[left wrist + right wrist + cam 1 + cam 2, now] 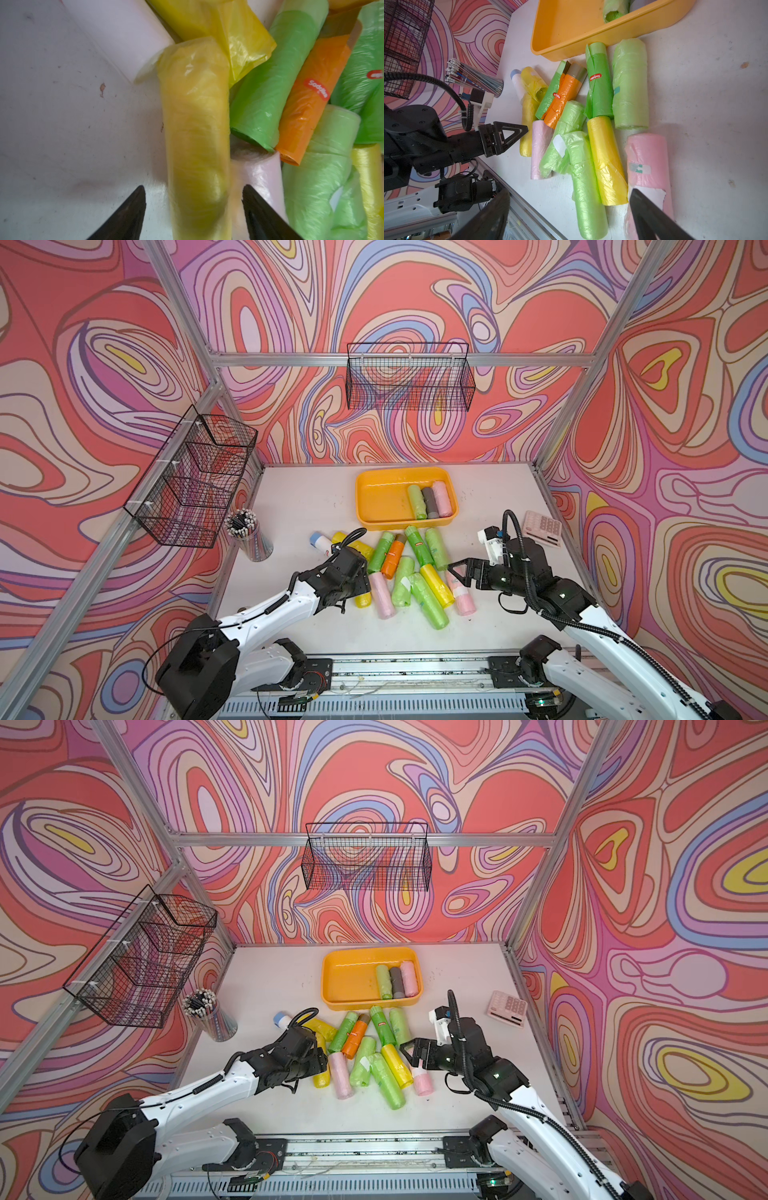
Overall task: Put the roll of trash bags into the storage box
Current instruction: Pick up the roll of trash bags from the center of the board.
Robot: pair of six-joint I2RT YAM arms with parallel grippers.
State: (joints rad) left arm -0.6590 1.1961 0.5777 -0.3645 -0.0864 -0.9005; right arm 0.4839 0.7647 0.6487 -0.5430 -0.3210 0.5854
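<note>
White tabletop [62, 124] — yellow roll [195, 124] (crinkled, translucent) straddled by left pincer [194, 187].

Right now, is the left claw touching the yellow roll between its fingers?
Apart. The left wrist view shows the left gripper straddling the yellow roll, with table visible between one finger and it, and a gap at the other.
</note>
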